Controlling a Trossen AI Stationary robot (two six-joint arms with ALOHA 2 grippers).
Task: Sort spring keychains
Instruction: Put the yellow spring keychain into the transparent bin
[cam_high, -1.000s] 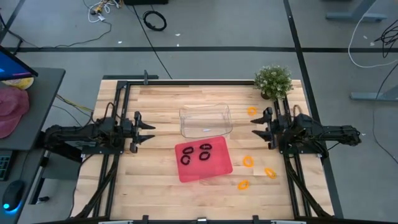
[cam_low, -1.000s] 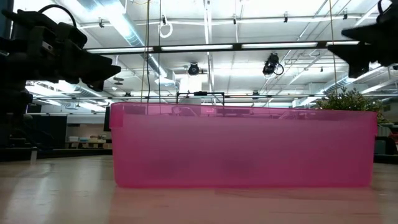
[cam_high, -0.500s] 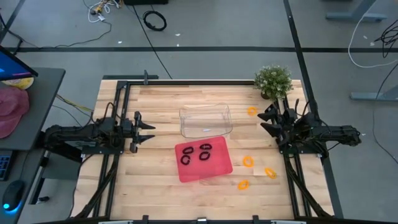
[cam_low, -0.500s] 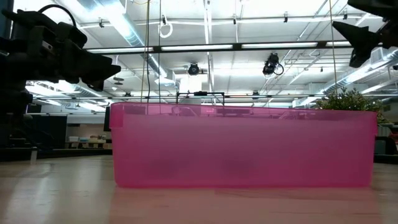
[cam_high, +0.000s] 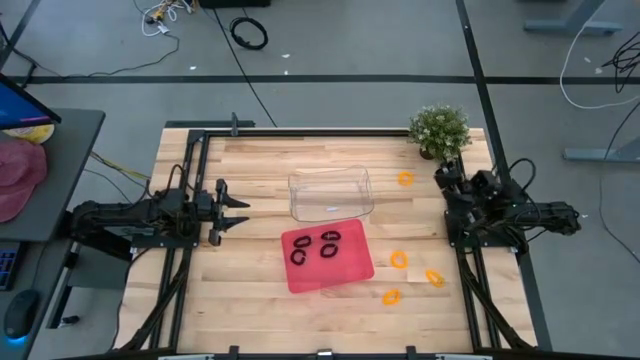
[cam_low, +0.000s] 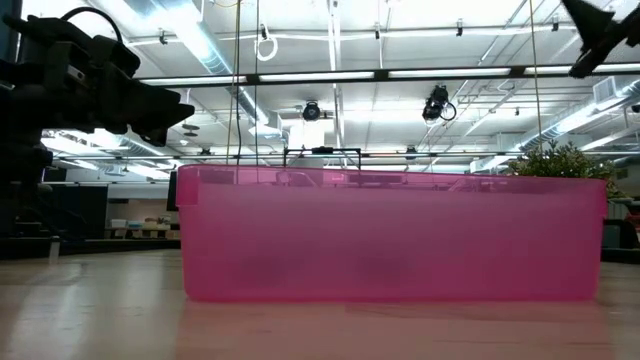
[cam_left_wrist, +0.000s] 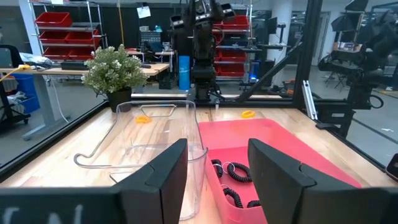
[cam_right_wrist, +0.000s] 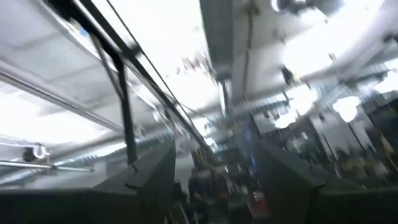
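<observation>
You have two claws here. Your left claw (cam_high: 243, 210) hangs over the table with its fingers (cam_left_wrist: 165, 177) partly apart and nothing between them. Just ahead of it sit one clear tub (cam_high: 331, 194) and one red tray (cam_high: 327, 259), side by side and touching or nearly so. Your right claw (cam_high: 442, 174) is up at the far side of the table, tipped up toward the ceiling. Its fingers (cam_right_wrist: 149, 171) stand apart and hold nothing.

Count the rings with me. You can see four black rings (cam_high: 318, 247) in the red tray, ahead of the left claw; they lie close together but show as four separate shapes. Four orange rings lie on the bare wood. One orange ring (cam_high: 404, 179) is just beside the right claw, between it and the clear tub. The other three (cam_high: 399, 260) (cam_high: 434, 277) (cam_high: 391, 297) lie in a loose group near the right arm, beside the red tray and apart from it. The clear tub has nothing in it

One small plant (cam_high: 439, 130) stands near the right claw, at the table's corner
</observation>
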